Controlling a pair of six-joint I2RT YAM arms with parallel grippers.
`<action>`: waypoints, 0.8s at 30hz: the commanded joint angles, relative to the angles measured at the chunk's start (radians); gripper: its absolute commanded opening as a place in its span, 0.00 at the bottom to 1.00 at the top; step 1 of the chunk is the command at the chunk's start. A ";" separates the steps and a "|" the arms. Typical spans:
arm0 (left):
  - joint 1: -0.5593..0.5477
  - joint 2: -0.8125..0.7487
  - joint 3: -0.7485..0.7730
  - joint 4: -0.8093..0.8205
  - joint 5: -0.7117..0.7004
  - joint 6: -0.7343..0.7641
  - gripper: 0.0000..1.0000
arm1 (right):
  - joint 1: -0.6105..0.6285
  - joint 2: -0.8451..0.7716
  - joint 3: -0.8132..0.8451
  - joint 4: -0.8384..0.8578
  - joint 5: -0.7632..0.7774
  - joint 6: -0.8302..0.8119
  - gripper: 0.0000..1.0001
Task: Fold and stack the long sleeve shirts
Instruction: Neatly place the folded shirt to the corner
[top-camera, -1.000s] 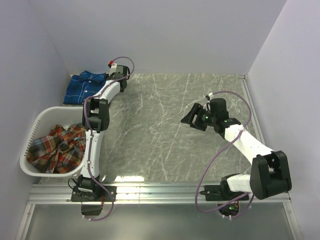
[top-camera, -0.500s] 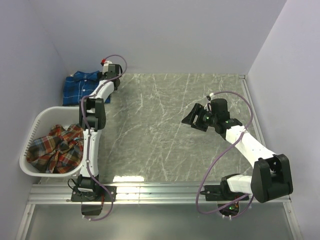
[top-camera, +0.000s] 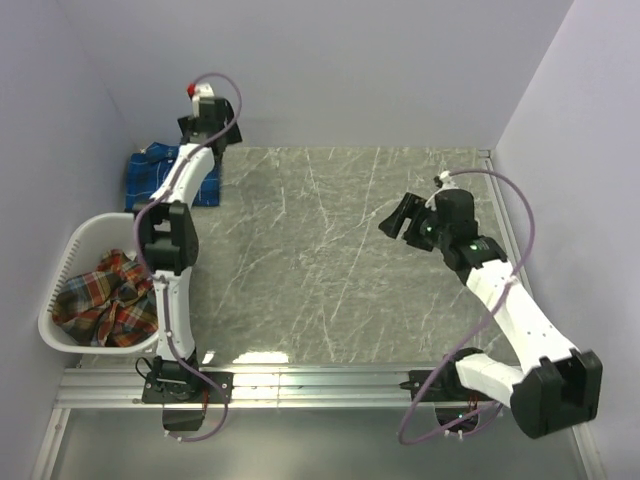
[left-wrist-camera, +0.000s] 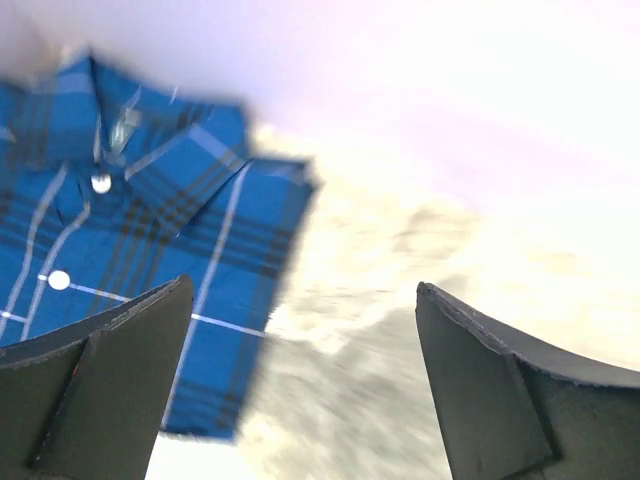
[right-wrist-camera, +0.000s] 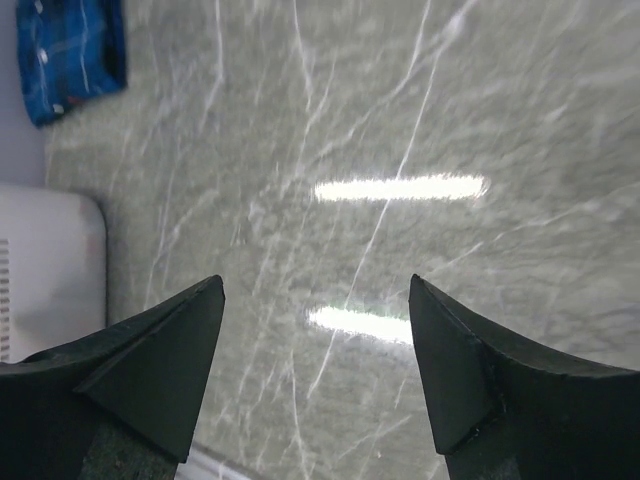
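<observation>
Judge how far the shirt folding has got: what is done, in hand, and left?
Done: the blue shirt lies folded in the far left corner. In hand: nothing; the left gripper hovers open by it, the right gripper open over bare table. Left: the red plaid shirt, crumpled in the basket, needs folding and stacking.

Premises: a robotics laboratory test cell, not a domestic room. Evidence: a left arm (top-camera: 172, 300) and a right arm (top-camera: 505, 300), both bolted to an aluminium rail (top-camera: 320, 385) at the near edge of a grey marble-patterned worktop (top-camera: 330, 250). Exposed purple cables (top-camera: 527, 212) loop along the arms. Bare pale partition walls (top-camera: 350, 70) enclose the worktop on three sides. Household items noted: a white plastic laundry basket (top-camera: 68, 262) holding a red-orange plaid shirt (top-camera: 100, 305), and a blue plaid shirt (top-camera: 145, 180) on the worktop.
</observation>
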 joint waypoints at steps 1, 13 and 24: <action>-0.028 -0.250 -0.045 0.000 0.119 -0.094 0.99 | -0.008 -0.090 0.091 -0.071 0.151 -0.047 0.82; -0.033 -1.043 -0.553 -0.219 0.161 -0.166 0.99 | -0.007 -0.436 0.248 -0.258 0.540 -0.179 0.98; -0.035 -1.791 -0.851 -0.392 -0.001 -0.146 0.99 | -0.007 -0.756 0.089 -0.182 0.623 -0.239 0.99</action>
